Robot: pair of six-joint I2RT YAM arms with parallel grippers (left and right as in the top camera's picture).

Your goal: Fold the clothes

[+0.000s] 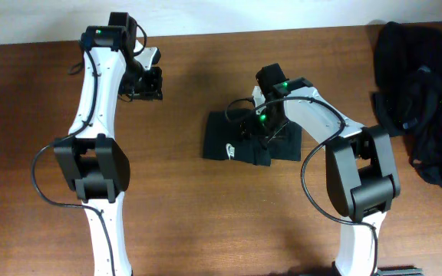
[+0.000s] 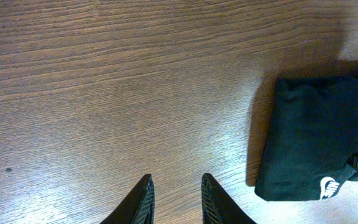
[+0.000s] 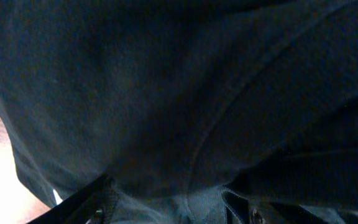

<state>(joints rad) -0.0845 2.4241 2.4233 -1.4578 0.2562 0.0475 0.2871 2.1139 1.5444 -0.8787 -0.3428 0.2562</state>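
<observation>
Brown wood grain of the table lies bare beneath the left pincer. Its two dark fingers stand a little apart with nothing between them. We see only their tips in its own camera; the bottom edge cuts off the rest.

To the right of that pincer, well apart from it, we find the folded garment. It is black, soft and matte, laid as a flat, roughly rectangular packet with uneven sides, and a small white logo sits near one edge.

The right pincer is down on this garment, and from overhead its wrist hides the packet's upper middle and its own fingers. In its camera black cloth fills nearly the whole view, crossed by a curved seam. The fingers barely show at the bottom edge. They stand wide apart, with a fold of the cloth lying between them. A sliver of table shows at the left.

Further right of that pincer, well apart, a heap of clothes lies crumpled and black at the table's edge, cut off by the frame. We cannot tell how many pieces it holds.
</observation>
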